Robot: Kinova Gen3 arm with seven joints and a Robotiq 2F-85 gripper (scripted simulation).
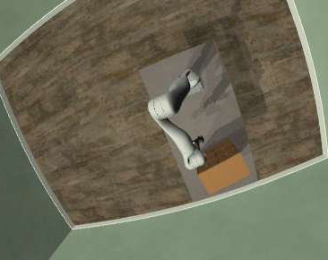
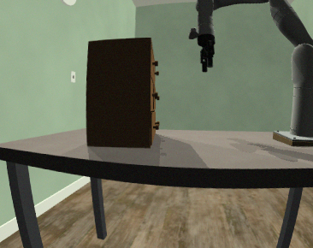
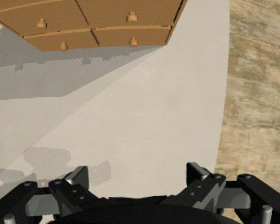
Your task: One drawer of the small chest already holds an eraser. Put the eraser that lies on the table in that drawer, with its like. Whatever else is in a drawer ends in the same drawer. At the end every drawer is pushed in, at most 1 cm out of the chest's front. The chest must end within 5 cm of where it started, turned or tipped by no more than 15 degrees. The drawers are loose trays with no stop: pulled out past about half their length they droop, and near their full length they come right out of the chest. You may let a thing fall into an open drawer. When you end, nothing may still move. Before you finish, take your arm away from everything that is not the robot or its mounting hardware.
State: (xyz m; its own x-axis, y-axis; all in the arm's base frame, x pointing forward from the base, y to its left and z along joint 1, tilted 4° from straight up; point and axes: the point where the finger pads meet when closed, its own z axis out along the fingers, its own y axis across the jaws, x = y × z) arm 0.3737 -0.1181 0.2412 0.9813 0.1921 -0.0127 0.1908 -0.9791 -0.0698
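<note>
The wooden chest (image 1: 224, 174) (image 2: 119, 94) (image 3: 108, 12) stands upright on the table. Its drawer fronts look in or nearly in; small gaps are too fine to judge. A tiny red spot (image 3: 58, 31) shows at the seam above the lower left drawer in the wrist view; I cannot tell what it is. No eraser can be made out in any view, and the drawer insides are hidden. My gripper (image 2: 207, 68) (image 3: 137, 176) is open and empty, pointing down. It hangs high above the table, in front of the chest's knobbed side and apart from it.
The table (image 1: 172, 78) (image 2: 184, 154) (image 3: 161, 110) carries the arm's base (image 2: 297, 138) at the end away from the chest. Drawer knobs (image 3: 132, 16) (image 2: 156, 95) stick out of the chest's front. The table's side edge runs close past the chest on the right of the wrist view.
</note>
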